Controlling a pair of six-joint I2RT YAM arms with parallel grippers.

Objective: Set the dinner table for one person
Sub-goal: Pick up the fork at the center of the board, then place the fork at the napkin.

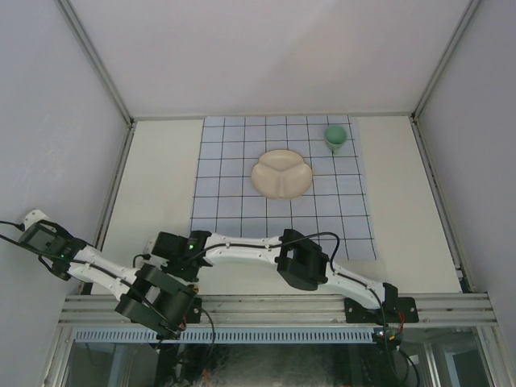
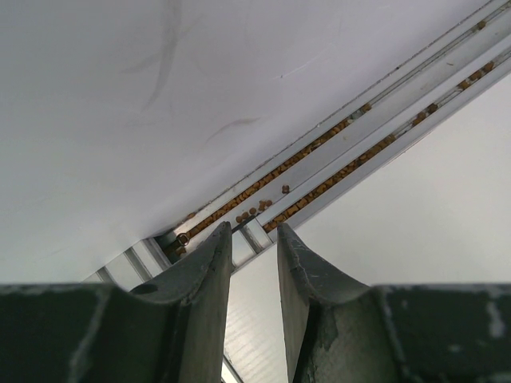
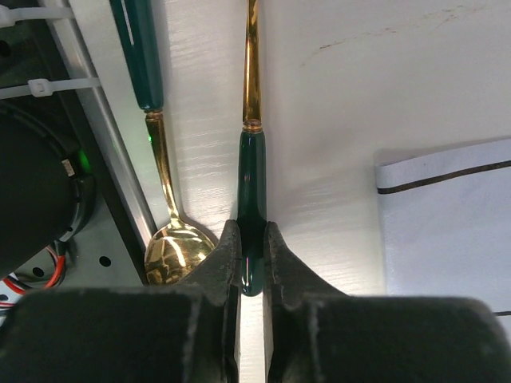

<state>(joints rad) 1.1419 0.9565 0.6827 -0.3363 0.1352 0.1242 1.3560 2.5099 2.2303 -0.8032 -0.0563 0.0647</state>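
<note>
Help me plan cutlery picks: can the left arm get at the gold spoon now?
Probably not: the right hand, shut on the neighbouring green-handled utensil, crowds the spoon, and the left hand points away from it.

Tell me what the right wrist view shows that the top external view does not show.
Only the right wrist view: the right jaws closed on the dark green handle of a gold metal utensil, its far end out of frame, and beside it a gold metal spoon with a dark green handle. Only the top external view: a cream round divided plate and a small green cup on the pale-blue cloth with dark grid lines, plus both arms. Both: that cloth and the cream-white matte dinner table.
</note>
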